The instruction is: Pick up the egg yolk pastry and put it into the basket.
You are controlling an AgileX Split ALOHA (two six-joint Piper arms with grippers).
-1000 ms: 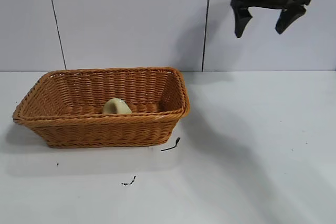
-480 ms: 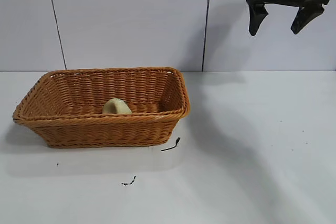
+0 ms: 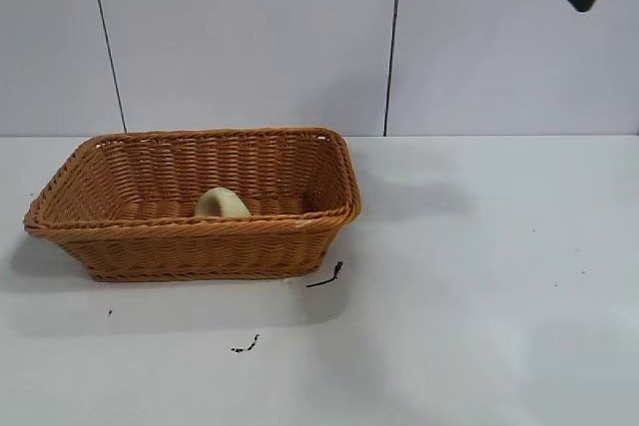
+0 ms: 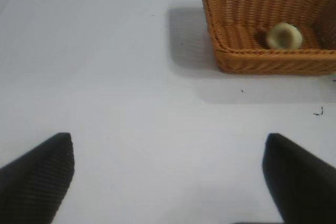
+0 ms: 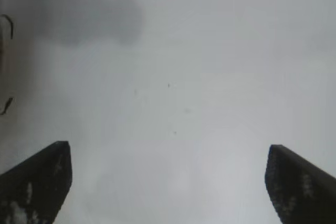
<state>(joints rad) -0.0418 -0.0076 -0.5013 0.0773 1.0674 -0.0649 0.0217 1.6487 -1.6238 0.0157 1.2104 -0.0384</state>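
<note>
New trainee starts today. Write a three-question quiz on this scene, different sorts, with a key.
1. True or false: the egg yolk pastry lies inside the basket.
2. The right gripper is: A. shut on the pastry; B. open and empty above the bare table; C. resting on the basket's rim.
3. Fill in: the left gripper is open and holds ____.

Key: 1. true. 2. B. 3. nothing.
</note>
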